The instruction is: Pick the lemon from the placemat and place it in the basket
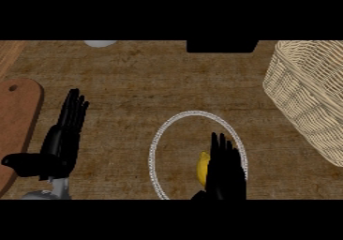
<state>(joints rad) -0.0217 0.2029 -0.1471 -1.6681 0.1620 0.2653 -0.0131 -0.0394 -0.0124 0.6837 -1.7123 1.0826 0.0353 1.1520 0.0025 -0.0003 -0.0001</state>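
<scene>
- The placemat (155, 154), a round mat with a pale beaded rim, lies on the brown tabletop (146, 75).
- The lemon (202, 166) sits on the placemat, right of its middle, partly hidden.
- The right hand (224, 171) is over the placemat, fingers straight, covering the lemon's right side; no grasp shows.
- The left hand (60, 140) rests left of the placemat, fingers straight, holding nothing.
- The wicker basket (309, 93) stands up and right of the placemat.
- A wooden board (15, 122) lies far left of the placemat.

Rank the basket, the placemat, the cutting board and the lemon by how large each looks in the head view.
1. basket, cut off by the frame
2. placemat, round with a white rim
3. cutting board, partly out of frame, so its place against the placemat is unsure
4. lemon, mostly hidden by the right hand
</scene>
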